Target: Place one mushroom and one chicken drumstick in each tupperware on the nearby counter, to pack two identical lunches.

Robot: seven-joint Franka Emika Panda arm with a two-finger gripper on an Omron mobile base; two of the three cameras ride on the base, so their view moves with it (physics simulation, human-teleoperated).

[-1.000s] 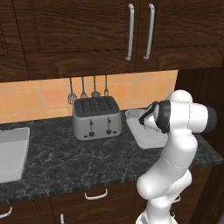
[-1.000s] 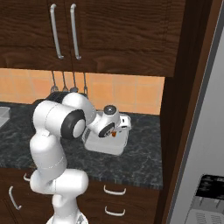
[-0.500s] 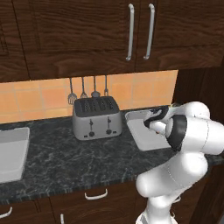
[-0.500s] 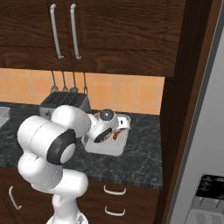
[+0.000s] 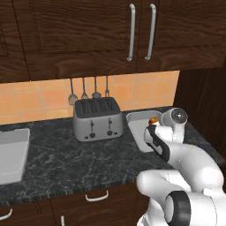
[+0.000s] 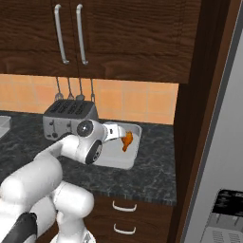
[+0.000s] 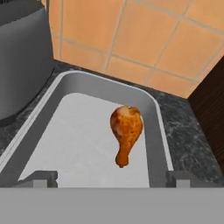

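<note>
Left base view, from left to right: a pale rectangular tray sits on the counter [image 5: 66, 163] at the left edge; a silver four-slot toaster [image 5: 97, 119] stands near the middle below four hanging utensils [image 5: 88, 90]; a grey rectangular tupperware [image 5: 137, 128] lies just to the toaster's right, partly covered by the arm's wrist.

Right base view, same order: the toaster [image 6: 69, 118], then the wrist, then the tupperware [image 6: 116, 154] with a chicken drumstick [image 6: 126, 140] lying inside near its far right corner. A tall dark cabinet side [image 6: 194, 118] stands to the right of the counter [image 6: 152, 171].

Hand view: the toaster's rounded grey body [image 7: 22, 57] occupies the upper left. The tupperware [image 7: 65, 92] opens toward the camera, its pale floor bare except for the chicken drumstick [image 7: 126, 131], which rests on the floor close to the right-hand wall. The drumstick's long axis runs nearly along the container's length, slightly slanted: the thick browned meat end points toward the far wall and tiled backsplash [image 7: 144, 39], the narrow bone end toward the camera. The gripper [image 7: 111, 180] hangs above the near end of the container with its jaws spread wide, one fingertip [image 7: 41, 178] at each side, nothing between them and apart from the drumstick.
</note>
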